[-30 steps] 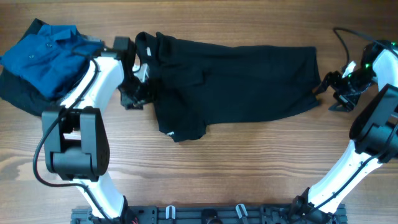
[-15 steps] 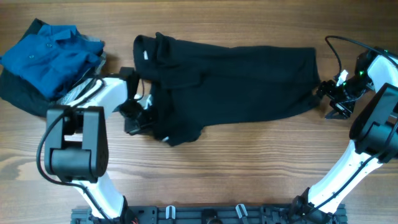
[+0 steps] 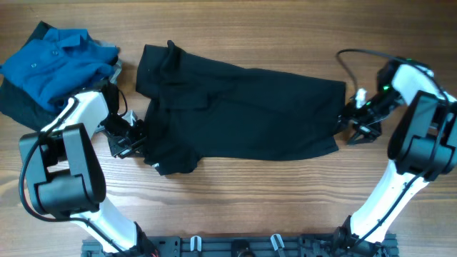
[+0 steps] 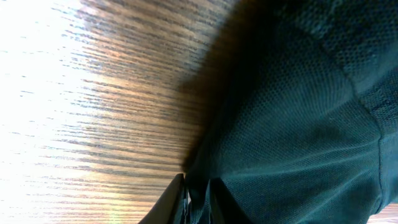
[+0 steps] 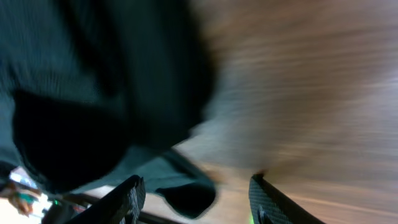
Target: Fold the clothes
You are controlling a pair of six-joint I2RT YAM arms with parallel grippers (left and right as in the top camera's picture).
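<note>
The clothes, a black T-shirt, lie spread across the middle of the wooden table, with a bunched sleeve at the lower left. My left gripper is at that lower left edge; in the left wrist view it is shut on a fold of the black fabric. At the shirt's right edge my right gripper lies low over the table. In the blurred right wrist view it stands open, its fingers wide apart, with a corner of the fabric between them.
A blue collared shirt lies on dark folded garments at the back left corner. A loose cable arcs beside the right arm. The arms' mounting rail runs along the near table edge.
The left gripper swung down and left, closed on the shirt's edge and dragged the shirt leftward. The right gripper followed left along the shirt's right edge, and its jaws narrowed somewhat.
</note>
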